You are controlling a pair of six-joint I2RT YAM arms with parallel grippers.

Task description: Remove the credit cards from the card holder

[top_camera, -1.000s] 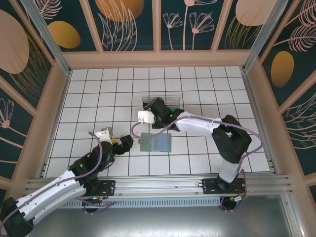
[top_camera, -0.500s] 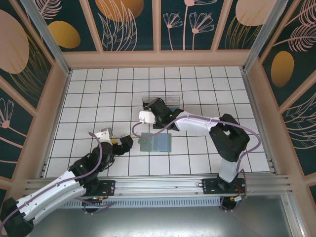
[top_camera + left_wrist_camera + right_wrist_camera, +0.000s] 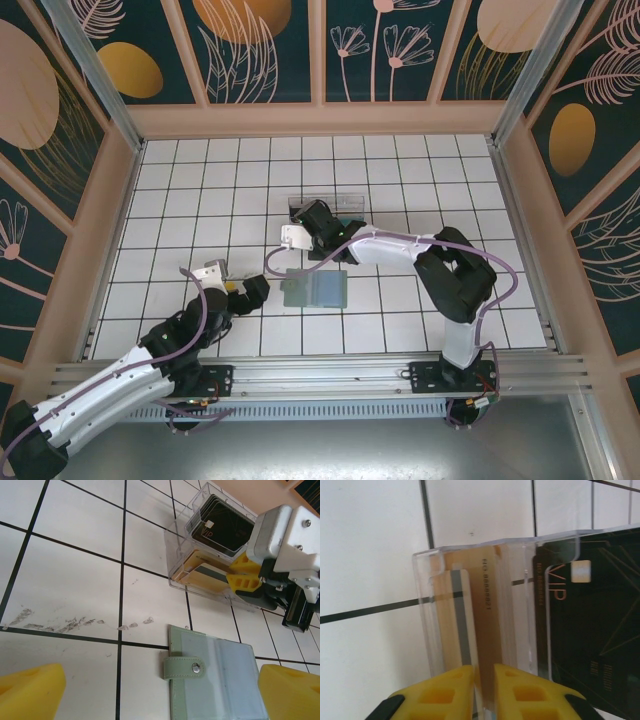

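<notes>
Left gripper (image 3: pixel 257 290) hovers over the white tiled tabletop (image 3: pixel 180 190), jaws spread wide. Just to its right the card holder (image 3: pixel 220 680) lies open and flat, snap strap showing. On the far side sits the clear tray (image 3: pixel 175 560), with a gold card (image 3: pixel 487 610) in one compartment and a black VIP card (image 3: pixel 590 630) in the next. Right gripper (image 3: pixel 484 672) is at the gold card, jaws a sliver apart around its edge; whether they are pinching it, I cannot tell.

A clear plastic compartmented tray (image 3: pixel 176 545) sits on the white tiled tabletop (image 3: pixel 200 190); dark scuff marks (image 3: pixel 60 625) smudge one tile; floral-patterned walls (image 3: pixel 260 50) surround.
</notes>
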